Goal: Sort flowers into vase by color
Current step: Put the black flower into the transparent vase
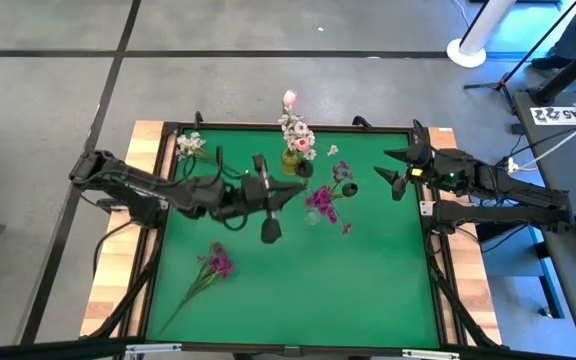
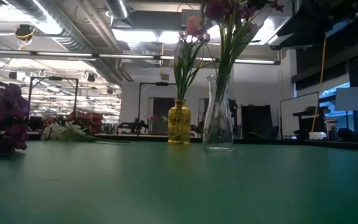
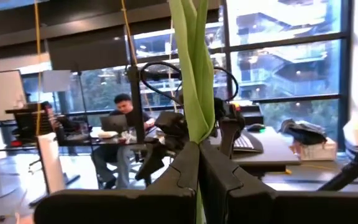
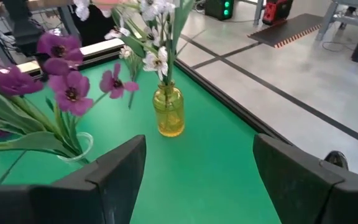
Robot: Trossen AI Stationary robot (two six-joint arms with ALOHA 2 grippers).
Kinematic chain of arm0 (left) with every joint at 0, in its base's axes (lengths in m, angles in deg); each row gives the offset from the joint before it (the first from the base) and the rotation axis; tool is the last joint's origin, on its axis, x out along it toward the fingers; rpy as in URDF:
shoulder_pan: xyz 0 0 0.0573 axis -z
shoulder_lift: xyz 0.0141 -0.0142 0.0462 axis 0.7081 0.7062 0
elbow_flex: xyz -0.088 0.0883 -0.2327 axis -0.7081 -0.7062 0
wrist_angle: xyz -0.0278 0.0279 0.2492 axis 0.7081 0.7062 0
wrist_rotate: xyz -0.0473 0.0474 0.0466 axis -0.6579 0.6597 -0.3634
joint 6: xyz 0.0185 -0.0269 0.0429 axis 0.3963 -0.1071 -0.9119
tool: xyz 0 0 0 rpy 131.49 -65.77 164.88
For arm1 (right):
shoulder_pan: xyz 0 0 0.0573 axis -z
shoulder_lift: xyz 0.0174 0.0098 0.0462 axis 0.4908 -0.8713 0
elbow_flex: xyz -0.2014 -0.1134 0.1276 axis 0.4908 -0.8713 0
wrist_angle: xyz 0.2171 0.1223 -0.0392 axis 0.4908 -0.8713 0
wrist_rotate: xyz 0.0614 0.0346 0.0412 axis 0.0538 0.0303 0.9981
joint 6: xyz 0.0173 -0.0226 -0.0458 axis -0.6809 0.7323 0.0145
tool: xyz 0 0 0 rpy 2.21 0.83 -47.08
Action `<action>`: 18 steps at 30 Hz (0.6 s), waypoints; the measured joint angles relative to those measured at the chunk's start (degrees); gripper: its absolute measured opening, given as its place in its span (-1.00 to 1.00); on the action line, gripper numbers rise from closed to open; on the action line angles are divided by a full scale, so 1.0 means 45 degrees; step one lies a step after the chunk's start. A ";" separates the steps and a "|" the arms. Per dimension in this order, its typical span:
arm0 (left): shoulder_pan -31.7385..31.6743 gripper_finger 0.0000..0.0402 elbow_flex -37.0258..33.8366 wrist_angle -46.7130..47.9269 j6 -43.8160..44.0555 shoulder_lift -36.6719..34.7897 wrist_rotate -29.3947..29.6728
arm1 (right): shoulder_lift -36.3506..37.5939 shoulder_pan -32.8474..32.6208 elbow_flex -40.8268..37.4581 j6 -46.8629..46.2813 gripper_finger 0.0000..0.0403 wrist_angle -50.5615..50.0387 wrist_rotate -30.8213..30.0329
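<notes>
A yellow vase (image 1: 290, 160) (image 2: 179, 122) (image 4: 168, 112) holds white clusters and a pink bud. A clear vase (image 1: 315, 212) (image 2: 218, 115) holds magenta-purple blossoms (image 4: 61, 74). One purple sprig (image 1: 216, 262) (image 2: 5, 118) lies flat on the mat, and a white sprig (image 1: 190, 145) lies by the far left corner. My left gripper (image 1: 296, 190) (image 3: 197, 144) hovers beside both vases, shut on a green-leaved stem whose bloom is out of the wrist view. My right gripper (image 1: 388, 170) (image 4: 197, 149) waits open, right of the vases. My left gripper pinches the leafy green stem (image 3: 197, 124) between its two shut fingers (image 3: 182, 168). The fingers come level from the table's left and lie across the stem. The stem stands upright above the fingers; its lower end is hidden by the gripper.
The green mat (image 1: 368, 280) has free room on its near and right parts. A dark frame and wooden border (image 1: 143, 140) edge it. The right arm (image 3: 166, 134) shows in the left wrist view, with a person seated at a desk (image 3: 120, 124) in the room beyond.
</notes>
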 joint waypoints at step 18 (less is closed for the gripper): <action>-0.2029 -1.00 0.0000 -0.0320 0.1010 0.0510 -0.2310 | 0.0000 0.0000 0.0000 0.0031 0.47 0.0011 0.0295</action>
